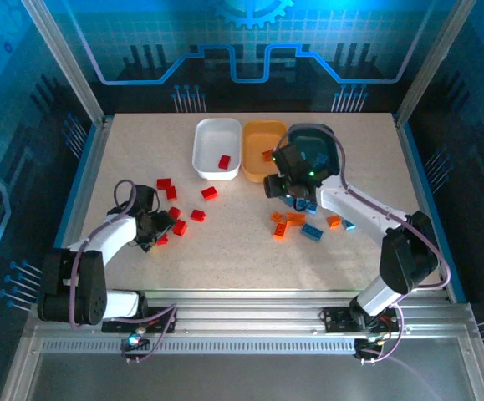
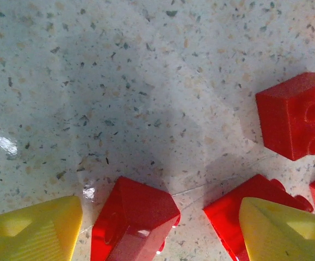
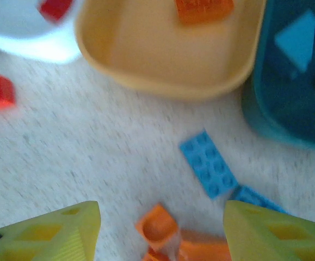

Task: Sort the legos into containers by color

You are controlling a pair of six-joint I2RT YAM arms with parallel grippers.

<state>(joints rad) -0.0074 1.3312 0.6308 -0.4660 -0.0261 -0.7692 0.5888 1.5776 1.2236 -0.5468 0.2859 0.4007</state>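
Fingers (image 2: 32, 231) of the left gripper (image 2: 160, 215) are spread wide, low over a red lego (image 2: 133, 225), and nothing is held. The right gripper (image 3: 161, 212) is spread wide too, above orange legos (image 3: 157, 231). Only a little sorting looks done, and most legos are left on the table (image 1: 225, 251). Farther back, one red is seen in the white tub (image 1: 208, 138), one orange in the yellow-orange tub (image 1: 257, 146), and some blue in the teal tub (image 3: 266, 109).

- Tilted red brick (image 2: 133, 223) between the left gripper's (image 2: 160, 231) spread yellow fingertips.
- Second red brick (image 2: 225, 215) right of it, under one fingertip.
- Third red brick (image 2: 296, 117) farther up-right.
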